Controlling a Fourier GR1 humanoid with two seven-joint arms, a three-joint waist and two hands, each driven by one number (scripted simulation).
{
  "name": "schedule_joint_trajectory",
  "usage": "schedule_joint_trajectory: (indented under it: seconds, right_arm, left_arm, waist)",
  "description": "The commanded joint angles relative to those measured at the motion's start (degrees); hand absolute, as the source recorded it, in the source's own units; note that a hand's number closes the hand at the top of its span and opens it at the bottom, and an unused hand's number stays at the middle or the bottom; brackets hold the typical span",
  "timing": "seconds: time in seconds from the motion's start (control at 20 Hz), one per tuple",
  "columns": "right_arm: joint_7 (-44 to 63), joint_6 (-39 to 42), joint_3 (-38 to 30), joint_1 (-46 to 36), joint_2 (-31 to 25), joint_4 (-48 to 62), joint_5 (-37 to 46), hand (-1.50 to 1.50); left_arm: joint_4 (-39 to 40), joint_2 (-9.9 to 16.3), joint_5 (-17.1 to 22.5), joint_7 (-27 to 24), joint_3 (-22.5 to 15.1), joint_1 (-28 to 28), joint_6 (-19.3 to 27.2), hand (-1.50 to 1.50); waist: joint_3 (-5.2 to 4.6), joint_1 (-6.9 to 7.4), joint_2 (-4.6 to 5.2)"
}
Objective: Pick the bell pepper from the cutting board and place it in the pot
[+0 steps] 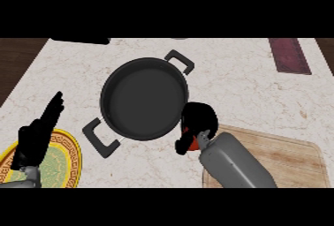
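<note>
Marbled, pale stone makes up the surface (261, 97) we look down on. Our right hand (198, 118) is curled round the red bell pepper (192, 142), of which only slivers show, held just beside the rim of the black pot (143, 99) and at the wooden cutting board's (287, 159) far left corner. Our left hand (39, 132) rests with fingers straight above a yellow-rimmed green plate (65, 163). A dark red mat (289, 55) lies far right.

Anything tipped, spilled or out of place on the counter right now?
Nothing stands out. The pot sits upright and empty, the cutting board lies flat, and the right robot hand is curled round a red item, apparently the bell pepper, beside the pot's rim.
</note>
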Motion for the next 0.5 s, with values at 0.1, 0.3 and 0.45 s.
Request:
schedule_joint_trajectory:
  seconds: [0.1,0.3,0.45]
  right_arm:
    - [11.3,-8.8,16.1,-9.0,2.9,-3.3,-0.5,1.5]
    - [19.1,-13.7,21.4,-16.9,3.0,-3.4,2.7,1.5]
    - [24.2,-16.1,22.2,-22.8,3.0,-4.4,7.0,1.5]
  left_arm:
    - [1.6,-0.4,-1.4,0.6,-1.6,-3.6,0.0,0.0]
    - [3.0,-0.3,-0.4,1.0,-1.3,-4.6,-1.1,0.0]
    - [2.7,-0.5,-0.8,1.0,-1.4,-3.3,-0.6,0.0]
  waist:
    - [-0.11,2.56,-0.16]
    - [-0.22,2.2,-0.41]
    - [-0.28,2.33,-1.17]
